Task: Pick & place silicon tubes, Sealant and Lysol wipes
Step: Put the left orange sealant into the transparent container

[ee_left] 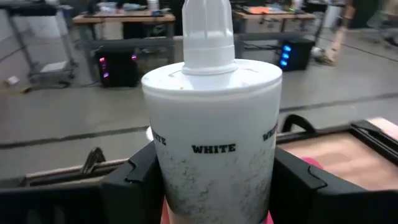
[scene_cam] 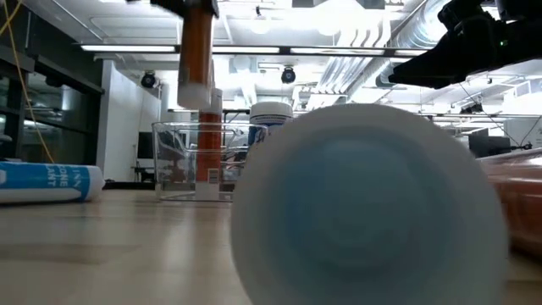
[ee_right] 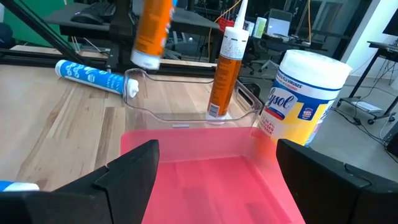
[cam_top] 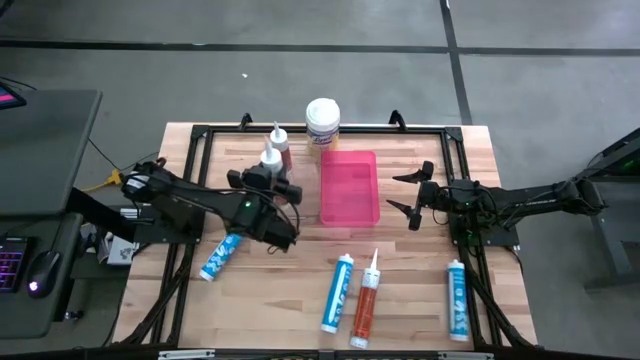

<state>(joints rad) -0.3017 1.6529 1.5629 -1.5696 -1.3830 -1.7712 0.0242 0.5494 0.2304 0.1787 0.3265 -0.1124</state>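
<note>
1. the wooden table (cam_top: 260, 310) spans the high view, with a black frame around its edges.
2. the left arm reaches from the left side toward the table's middle; the left gripper (cam_top: 268, 180) pinches a white-topped cartridge (ee_left: 211, 130) upright and off the table, just left of the pink tray. in the left wrist view its dark fingers (ee_left: 134, 186) press both sides of the tube, whose body is printed "white".
3. the right arm comes in from the right edge; the right gripper (cam_top: 412, 200) hangs just right of the tray with its fingers (ee_right: 130, 168) spread wide and nothing between them.
4. the pink tray (cam_top: 349, 190) lies flat at the table's centre, long side running near to far; nothing seems to lie in it.
5. the lysol wipes (cam_top: 322, 124) canister stands upright at the far edge, just beyond the tray's far end, white lid up, touched by neither gripper. the right wrist view shows its blue label (ee_right: 280, 102).
6. an orange-brown cartridge (cam_top: 282, 148) stands upright at the far side, left of the wipes; whether it touches the held tube i cannot tell from above.
7. four cartridges lie flat: a blue-and-white one (cam_top: 219, 257) near the left arm, another blue one (cam_top: 337, 292) and an orange one (cam_top: 366, 305) side by side near the front, and a third blue one (cam_top: 457, 300) well to the right.
</note>
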